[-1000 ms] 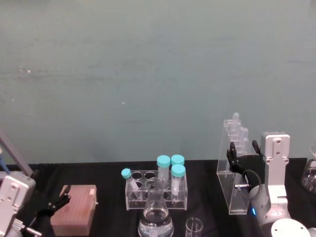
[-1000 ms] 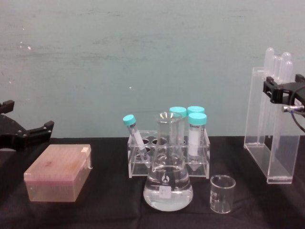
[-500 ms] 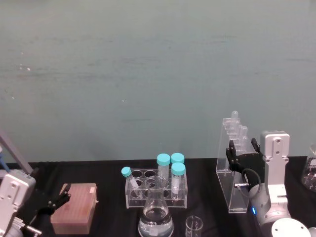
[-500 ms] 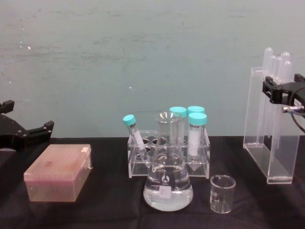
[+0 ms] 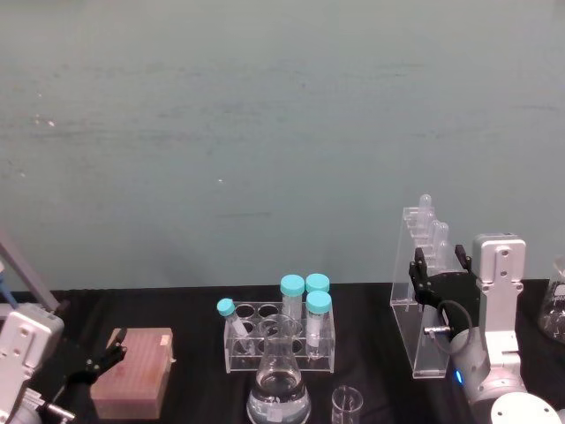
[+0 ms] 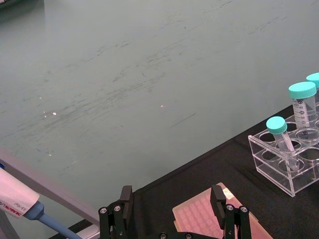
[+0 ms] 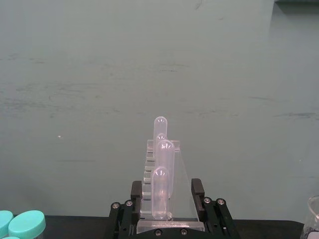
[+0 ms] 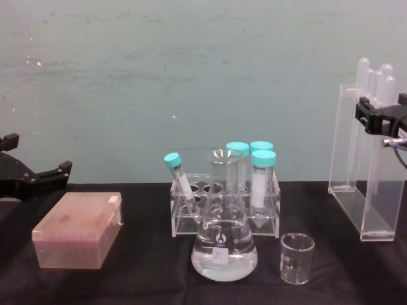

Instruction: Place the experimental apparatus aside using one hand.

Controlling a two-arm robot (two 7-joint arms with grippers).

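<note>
At the right end of the worktop [image 8: 127,279], my right claw [image 5: 439,263] is clamped on the tall acrylic stand [image 8: 346,190], high up beneath its tubes [image 8: 375,73]. I'd carry it upright, slowly, and set it flat before letting go. My left claw [image 6: 172,194] sits wide open at the near left.

Clear tube stand [image 8: 365,190] upright at right; conical flask [image 8: 224,241] with clear liquid beside small beaker [image 8: 297,257], front centre.

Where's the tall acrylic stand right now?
In the chest view the acrylic stand is at the far right, past the small beaker, with the right gripper clamped near its top.
</note>
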